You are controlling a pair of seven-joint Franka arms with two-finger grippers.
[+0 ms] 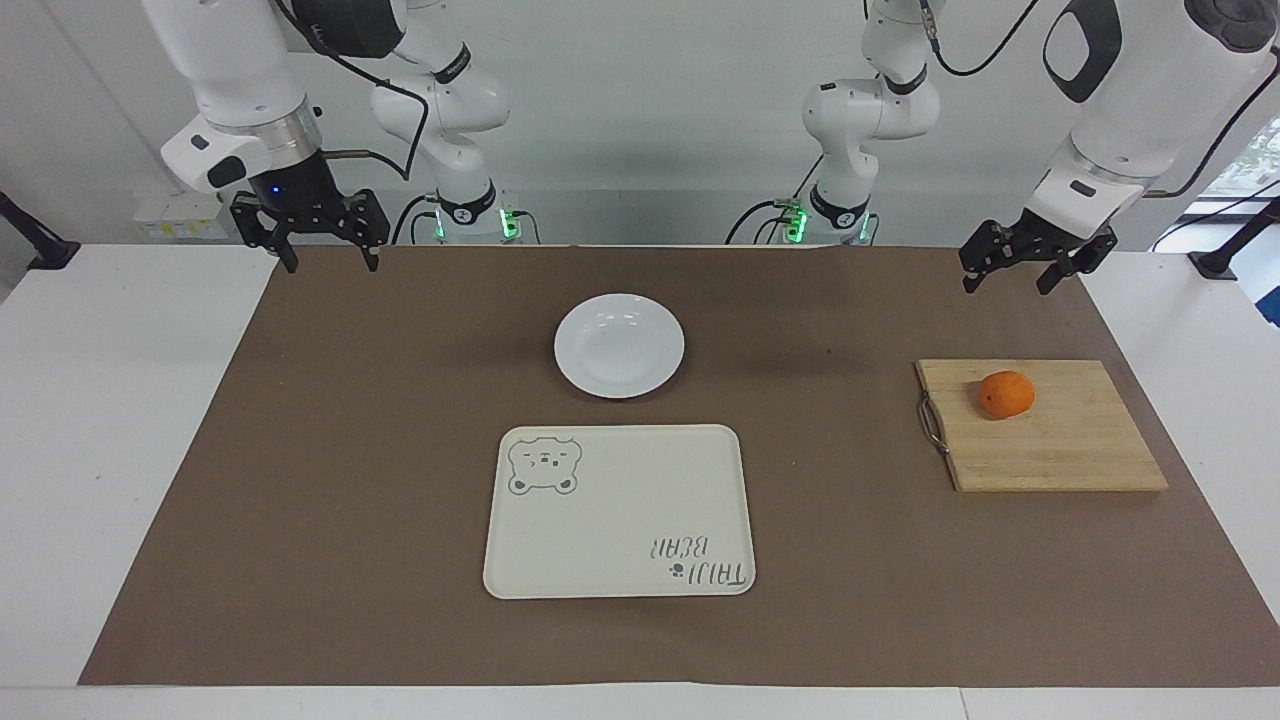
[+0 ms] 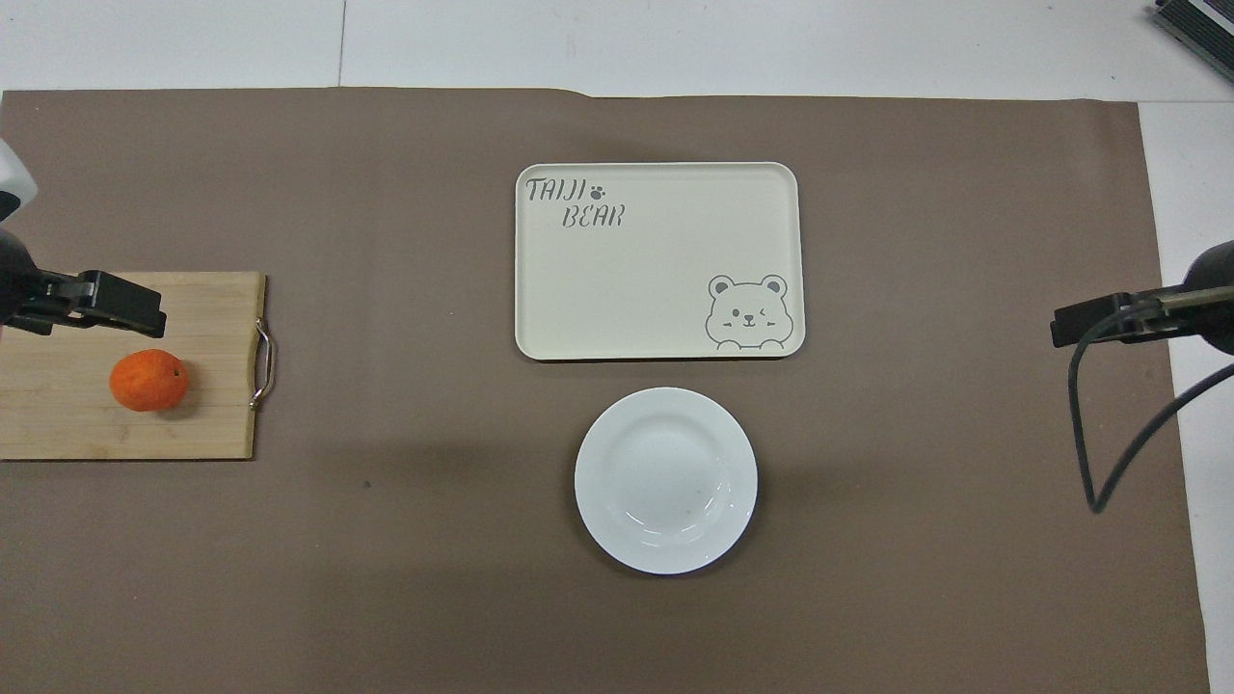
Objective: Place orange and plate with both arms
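Currently left gripper (image 1: 1010, 282) jaws spread, empty; right gripper (image 1: 325, 262) jaws spread, empty, both raised.

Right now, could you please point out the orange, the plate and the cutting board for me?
orange (image 1: 1006, 393), facing view, middle of the fruit.
plate (image 1: 619, 345), facing view, centre of its bowl.
cutting board (image 1: 1060, 450), facing view, bare wood farther from the robots than the orange.

left tool (image 1: 1008, 272) open, right tool (image 1: 326, 248) open, raised
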